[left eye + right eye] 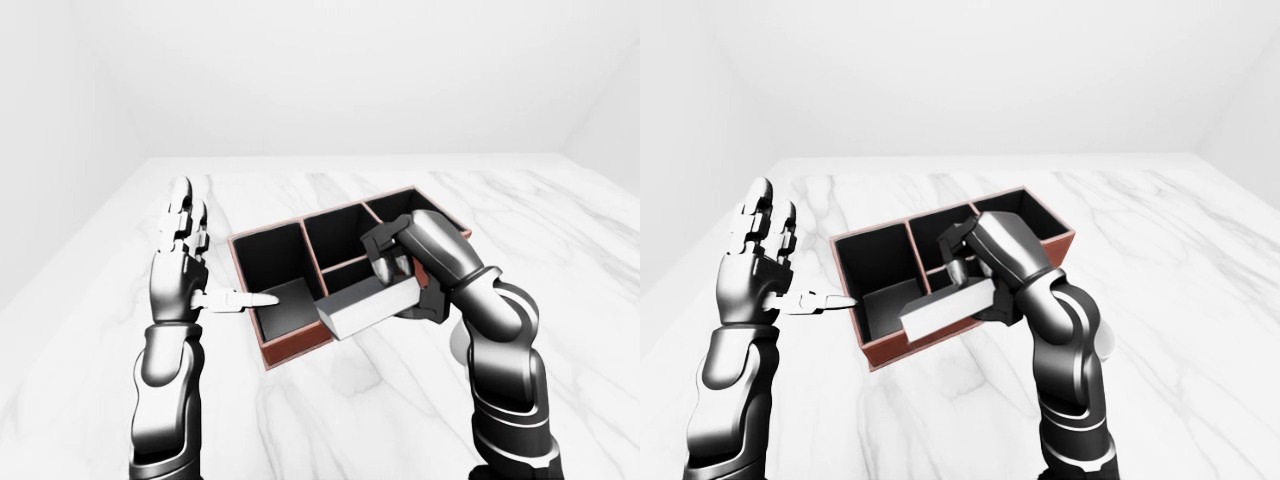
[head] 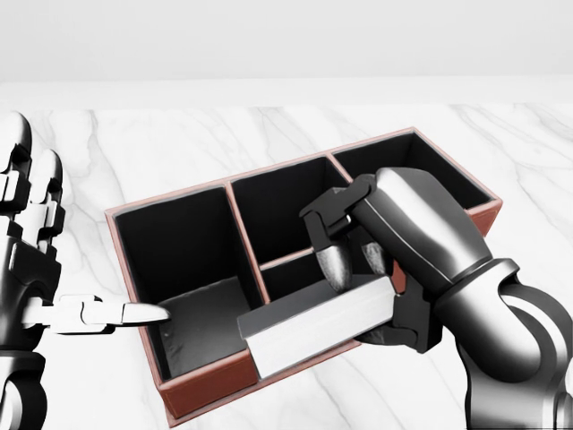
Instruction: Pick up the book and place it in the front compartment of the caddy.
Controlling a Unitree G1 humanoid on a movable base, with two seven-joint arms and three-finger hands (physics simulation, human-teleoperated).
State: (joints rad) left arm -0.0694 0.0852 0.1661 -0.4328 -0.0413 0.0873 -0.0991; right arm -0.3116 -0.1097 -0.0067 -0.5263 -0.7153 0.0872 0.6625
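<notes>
The right hand (image 2: 394,260) reaches in from the head view's lower right, forearm angled up and leftward, its fingers (image 2: 333,265) curled downward and clamped in a grip. The left hand (image 1: 180,270) stands upright at the left, palm flat, fingers spread and pointing up, thumb jutting out sideways to the right
</notes>
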